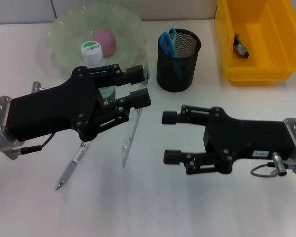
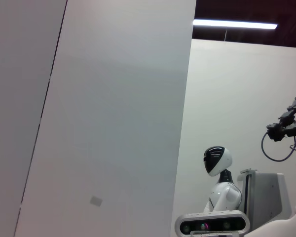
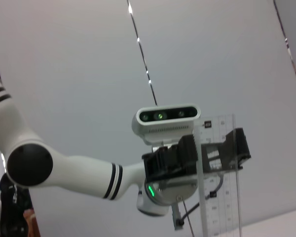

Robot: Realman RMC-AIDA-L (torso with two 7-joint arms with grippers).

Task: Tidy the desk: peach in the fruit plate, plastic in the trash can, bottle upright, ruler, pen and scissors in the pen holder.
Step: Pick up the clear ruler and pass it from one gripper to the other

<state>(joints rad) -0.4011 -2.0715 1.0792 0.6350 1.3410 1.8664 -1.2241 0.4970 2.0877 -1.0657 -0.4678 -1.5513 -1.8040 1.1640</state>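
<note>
Ruler (image 1: 130, 133) clamped upright in left tool (image 1: 137, 88), lengthwise up and down; right tool (image 1: 171, 137) apart.

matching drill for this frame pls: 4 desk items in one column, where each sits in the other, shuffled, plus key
Items
1. peach
2. scissors
3. ruler
4. pen

Places
A. lying on the table, under the left arm
B. in the black mesh pen holder
C. held upright between the left gripper fingers
D. in the green fruit plate

Pairs: 1-D, 2-B, 3-C, 4-A
</note>
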